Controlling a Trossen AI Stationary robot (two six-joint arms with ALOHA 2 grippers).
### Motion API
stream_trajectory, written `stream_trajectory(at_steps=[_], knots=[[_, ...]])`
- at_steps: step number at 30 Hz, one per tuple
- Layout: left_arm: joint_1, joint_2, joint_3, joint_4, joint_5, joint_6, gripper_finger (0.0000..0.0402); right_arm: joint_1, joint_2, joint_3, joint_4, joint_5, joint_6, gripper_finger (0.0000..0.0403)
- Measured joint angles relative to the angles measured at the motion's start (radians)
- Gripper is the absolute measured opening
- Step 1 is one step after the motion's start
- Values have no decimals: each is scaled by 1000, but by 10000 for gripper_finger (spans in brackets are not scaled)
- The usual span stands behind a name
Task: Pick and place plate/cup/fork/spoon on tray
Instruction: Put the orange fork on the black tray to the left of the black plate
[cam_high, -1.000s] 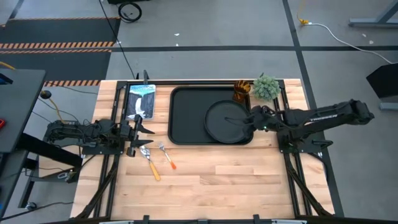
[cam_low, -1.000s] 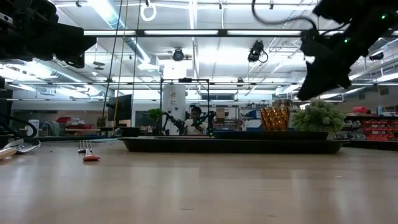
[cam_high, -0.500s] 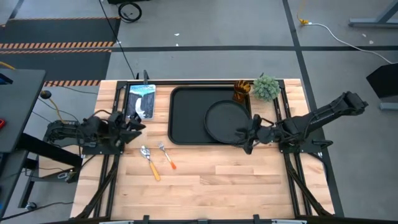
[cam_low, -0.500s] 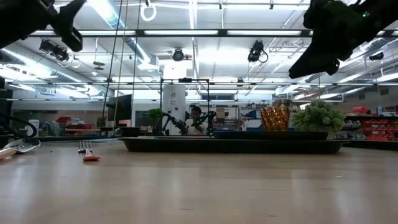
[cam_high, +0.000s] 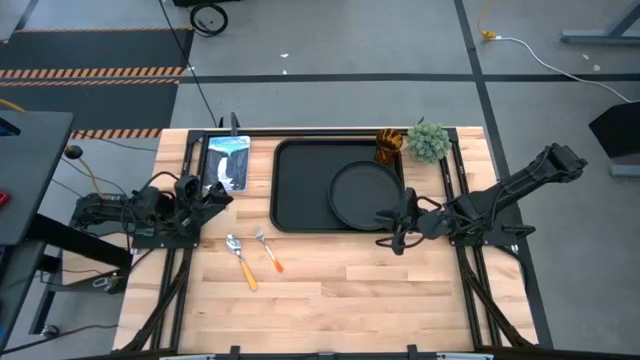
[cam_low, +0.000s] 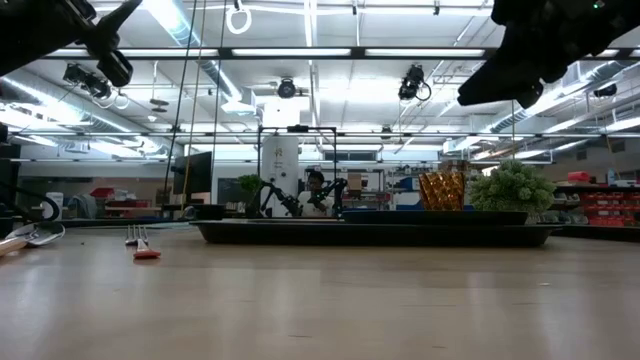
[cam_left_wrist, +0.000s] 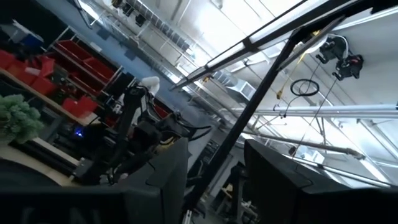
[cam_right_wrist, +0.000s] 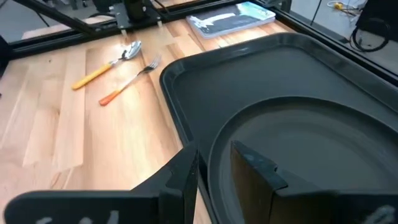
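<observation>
The round black plate (cam_high: 364, 194) lies flat on the right half of the black tray (cam_high: 300, 190). The amber cup (cam_high: 388, 147) stands on the tray at its far right corner. The spoon (cam_high: 240, 260) and the fork (cam_high: 268, 250) lie on the wood near the tray's near left corner. My right gripper (cam_high: 390, 232) is open and empty, hovering over the tray's near right rim, just near of the plate (cam_right_wrist: 311, 143). My left gripper (cam_high: 218, 195) is open and empty at the table's left, tipped up toward the ceiling (cam_left_wrist: 214, 162).
A small green plant (cam_high: 428, 140) stands right of the cup. A blue and white packet (cam_high: 228, 160) lies left of the tray at the far side. Bare wood (cam_high: 380, 290) spreads across the near half of the table.
My right gripper has drawn back from the plate's right rim toward the table's near edge and risen; the plate stays flat on the tray. My left gripper has pulled toward the far left and tipped upward.
</observation>
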Motion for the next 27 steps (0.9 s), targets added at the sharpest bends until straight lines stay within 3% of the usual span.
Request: stream_trajectory(at_steps=[4,7,10,14,21,27], knots=[[0,0,0,-2,-8,-4,167,0,11,0,18,4,-8,100],[0,18,0,1,-83,-9,167,0,27,0,50,7,-36,100],[-8,91,38,-107,-103,-37,167,0,43,0,59,8,-53,100],[-41,257,172,-387,-116,-142,167,0,52,0,52,11,-63,100],[-139,644,468,-893,-93,-481,167,-4,51,0,59,24,-115,100],[-217,924,641,-1045,-91,-726,167,-4,53,0,59,61,-165,100]])
